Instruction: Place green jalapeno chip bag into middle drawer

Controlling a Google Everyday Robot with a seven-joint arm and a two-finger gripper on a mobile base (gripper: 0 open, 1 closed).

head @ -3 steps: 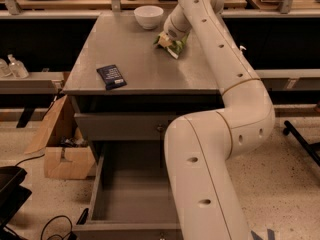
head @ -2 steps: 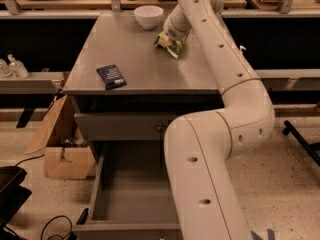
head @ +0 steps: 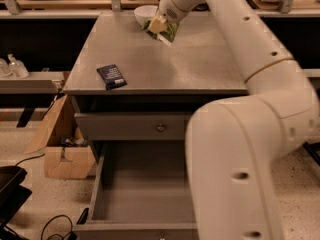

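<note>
Pincer [head: 158, 24]: at the far end of the bench [head: 200, 69], fingers drawn in narrowly and pinching the top of the chip bag [head: 168, 33].
Chip bag: green, crinkled, hanging tilted from the pincer just beside the white bowl [head: 144, 12]; whether its lower edge touches the bench, cannot tell.
Middle drawer [head: 140, 196]: pulled out below the bench, floor bare.
Upper drawer front [head: 130, 127]: closed, round knob.
Dark packet [head: 111, 76]: flat near the bench's front left edge, well apart from the bag.

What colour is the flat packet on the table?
Dark navy packet, camera view; the tool sits at the green chip bag.
</note>
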